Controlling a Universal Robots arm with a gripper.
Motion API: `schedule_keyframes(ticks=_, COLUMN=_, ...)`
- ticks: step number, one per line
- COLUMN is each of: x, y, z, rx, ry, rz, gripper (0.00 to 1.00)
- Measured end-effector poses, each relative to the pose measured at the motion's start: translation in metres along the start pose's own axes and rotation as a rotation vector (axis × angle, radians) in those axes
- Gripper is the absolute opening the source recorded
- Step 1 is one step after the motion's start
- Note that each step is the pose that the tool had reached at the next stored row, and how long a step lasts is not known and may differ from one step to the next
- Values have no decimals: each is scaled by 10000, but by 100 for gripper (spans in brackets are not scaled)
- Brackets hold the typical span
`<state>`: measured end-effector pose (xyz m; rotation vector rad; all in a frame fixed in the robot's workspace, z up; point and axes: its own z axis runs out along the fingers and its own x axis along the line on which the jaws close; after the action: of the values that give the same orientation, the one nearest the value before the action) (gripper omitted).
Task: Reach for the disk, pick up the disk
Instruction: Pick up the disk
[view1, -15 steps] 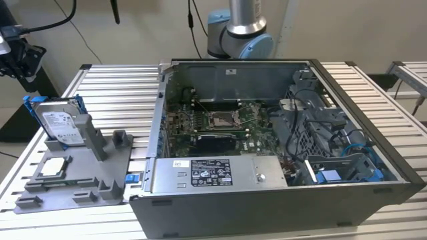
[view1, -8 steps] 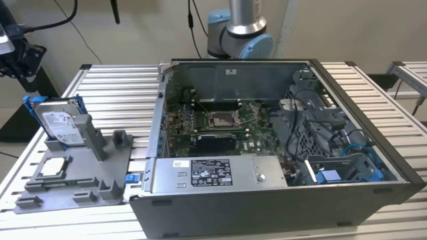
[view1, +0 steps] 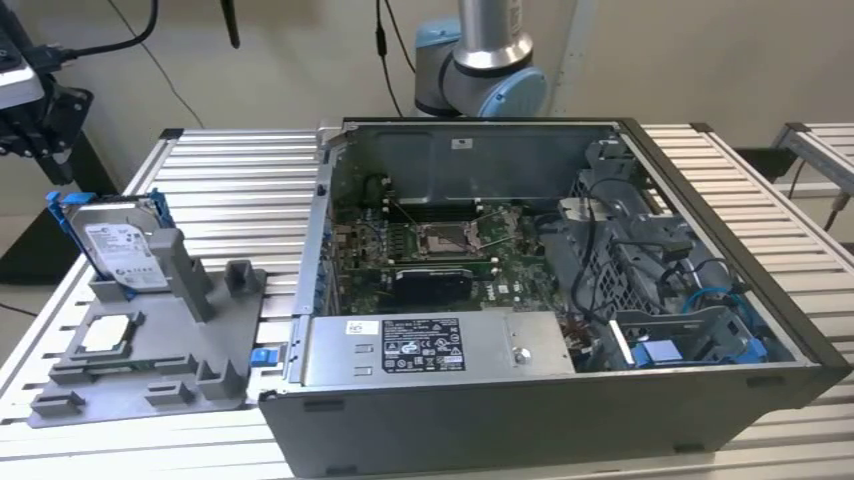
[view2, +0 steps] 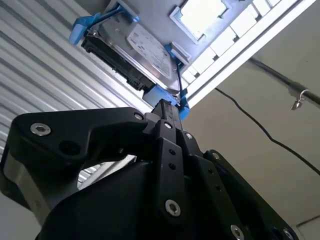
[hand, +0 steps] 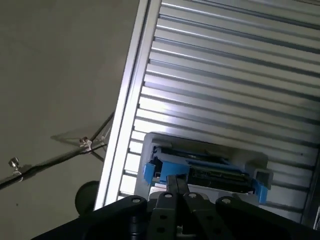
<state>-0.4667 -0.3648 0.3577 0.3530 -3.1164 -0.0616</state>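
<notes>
Reaching step: the tool (view2: 167, 106), closed and empty, hangs near the disk (view1: 120, 243) standing in its grey stand (view1: 200, 352); grasping likely calls for opening first.

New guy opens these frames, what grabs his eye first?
The open computer case dominates the exterior view's centre and right, motherboard exposed. At that view's left, the disk stands upright in a grey fixture, blue rails on its sides. In the second wrist view the black pincer points toward the disk's edge.
</notes>
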Motion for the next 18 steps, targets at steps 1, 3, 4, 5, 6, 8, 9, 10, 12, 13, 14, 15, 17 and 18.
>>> schedule_keyframes(ticks=1, x=0, y=0, z=0, rx=0, ry=6, rz=-160, gripper=0)
schedule_keyframes(ticks=3, x=0, y=0, z=0, rx=0, ry=19, rz=-490, gripper=0)
schedule_keyframes(ticks=4, x=0, y=0, z=0, rx=0, ry=26, rz=-675, gripper=0)
schedule_keyframes(ticks=5, x=0, y=0, z=0, rx=0, ry=32, rz=-829, gripper=0)
schedule_keyframes(ticks=6, x=0, y=0, z=0, rx=0, ry=38, rz=-991, gripper=0)
schedule_keyframes(ticks=8, x=0, y=0, z=0, rx=0, ry=54, rz=-1375, gripper=0)
schedule_keyframes(ticks=9, x=0, y=0, z=0, rx=0, ry=63, rz=-1585, gripper=0)
schedule_keyframes(ticks=10, x=0, y=0, z=0, rx=0, ry=69, rz=-1755, gripper=0)
schedule_keyframes(ticks=12, x=0, y=0, z=0, rx=0, ry=84, rz=-2124, gripper=0)
schedule_keyframes(ticks=13, x=0, y=0, z=0, rx=0, ry=92, rz=-2332, gripper=0)
schedule_keyframes(ticks=14, x=0, y=0, z=0, rx=0, ry=100, rz=-2539, gripper=0)
schedule_keyframes(ticks=15, x=0, y=0, z=0, rx=0, ry=108, rz=-2742, gripper=0)
schedule_keyframes(ticks=17, x=0, y=0, z=0, rx=0, ry=112, rz=-2833, gripper=0)
schedule_keyframes(ticks=18, x=0, y=0, z=0, rx=1, ry=112, rz=-2833, gripper=0)
